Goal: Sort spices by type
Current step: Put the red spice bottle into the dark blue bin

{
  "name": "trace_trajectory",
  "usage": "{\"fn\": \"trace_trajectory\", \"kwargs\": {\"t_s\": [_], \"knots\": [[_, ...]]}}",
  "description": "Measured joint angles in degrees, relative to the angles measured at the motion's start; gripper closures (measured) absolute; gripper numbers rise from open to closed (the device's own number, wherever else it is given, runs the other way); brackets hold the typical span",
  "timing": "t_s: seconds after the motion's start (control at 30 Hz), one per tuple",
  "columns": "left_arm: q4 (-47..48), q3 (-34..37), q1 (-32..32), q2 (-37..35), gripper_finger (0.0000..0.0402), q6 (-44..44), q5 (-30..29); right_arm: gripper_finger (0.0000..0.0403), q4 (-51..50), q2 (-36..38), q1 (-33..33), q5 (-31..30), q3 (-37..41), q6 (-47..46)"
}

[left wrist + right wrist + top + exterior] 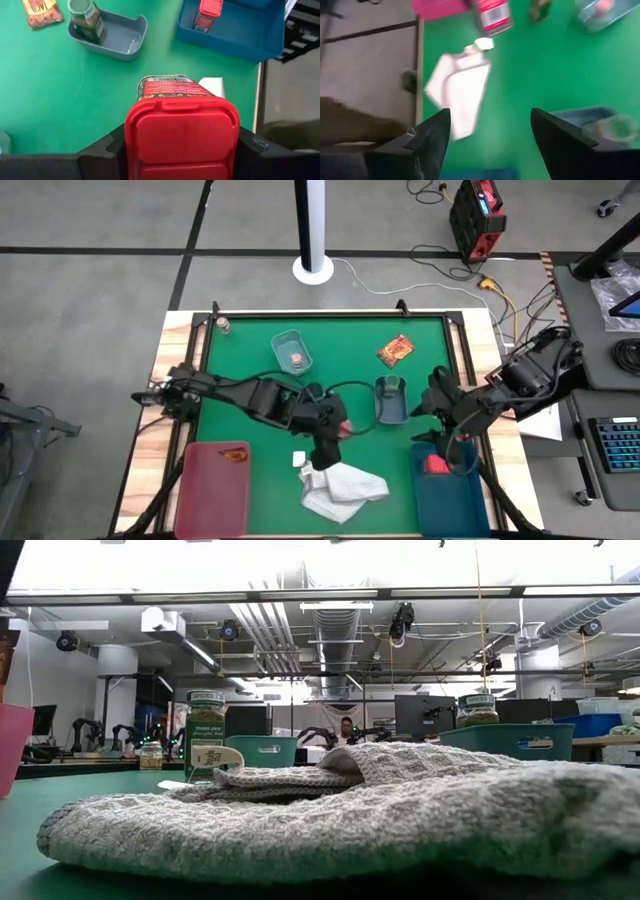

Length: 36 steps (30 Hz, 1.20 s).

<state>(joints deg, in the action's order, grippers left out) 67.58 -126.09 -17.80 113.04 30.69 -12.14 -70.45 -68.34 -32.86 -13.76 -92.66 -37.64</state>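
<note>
My left gripper [335, 426] is over the table's middle, shut on a bright red block [181, 131], which is a tin with a red lid. My right gripper [490, 135] hangs open by the blue bin [452, 498], which holds another red block [435, 464]. A greenish jar [391, 384] stands in a pale tray [390, 412]. A jar with a pinkish top [297, 359] stands in the other tray [283, 340]. One packet [396, 350] lies flat on the mat and another [235, 452] lies in the pink bin [213, 490]. Beside the white cloth [343, 487] stands a small white block. My left gripper pinches the red block between its two fingers [102, 150], one on each long side at the lid end [150, 150]. The block's labelled body [167, 89] points away from the wrist. It shows lifted off the green mat in the right wrist view.
A small jar [224, 326] stands near the far left corner of the mat. The cloth lies crumpled at the near edge between the pink bin and the blue bin. Open green mat lies left of the trays. Cables and a red box lie on the floor beyond.
</note>
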Motion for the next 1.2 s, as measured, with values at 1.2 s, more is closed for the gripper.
{"fn": "trace_trajectory", "kwargs": {"t_s": [1.2], "knots": [[0.2,-8.68,1.5,2.16,0.0213,-2.01,-2.31,0.019,17.88,-2.27,3.67,-13.17,-0.71,25.22]]}}
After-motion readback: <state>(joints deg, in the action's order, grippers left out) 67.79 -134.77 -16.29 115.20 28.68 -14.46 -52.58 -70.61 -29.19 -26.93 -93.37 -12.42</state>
